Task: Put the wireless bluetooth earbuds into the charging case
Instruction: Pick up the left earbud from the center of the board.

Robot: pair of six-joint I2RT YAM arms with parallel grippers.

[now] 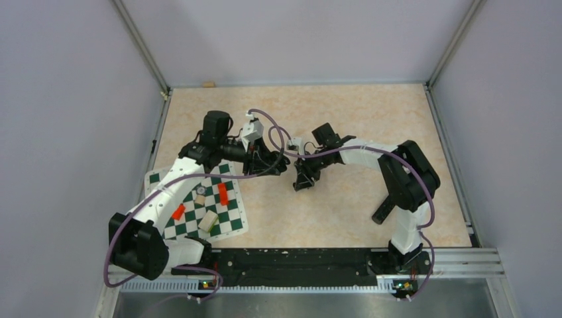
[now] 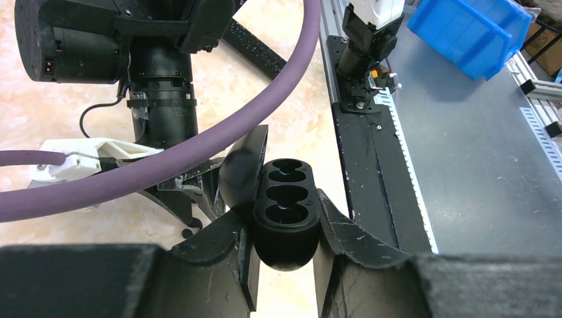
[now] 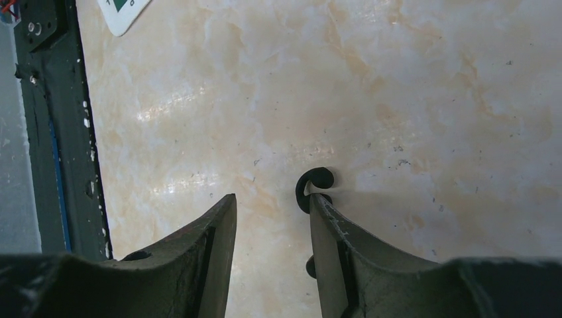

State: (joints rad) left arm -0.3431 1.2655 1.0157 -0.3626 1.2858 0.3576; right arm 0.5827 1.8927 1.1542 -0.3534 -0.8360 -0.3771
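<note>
- Left gripper (image 2: 286, 211): closed on the charging case (image 2: 286, 250) and holding it off the table (image 3: 411, 99), near the table's middle. The fingers press its two long sides.
- Charging case: dark in the left wrist view, with the lid (image 2: 240, 173) swung open to one side. The long axis runs out along the fingers, and the wells line up on that axis and face the wrist camera. They look empty, but the dark interior leaves this unsure.
- Right gripper (image 3: 272, 207): jaws partly apart with nothing clamped between them, held low over the table just beside the left gripper (image 1: 275, 164).
- Earbud (image 3: 314, 187): a small dark curled piece, judged to be one of the pair, lying on the table against one fingertip (image 3: 321, 211), off the jaw gap's centre line.
- A second dark speck (image 3: 309, 266) sits further back along that finger; what it is cannot be told.
- Governing relation: the right arm is nearer the earbud, and the jaws must shift sideways to straddle it.
</note>
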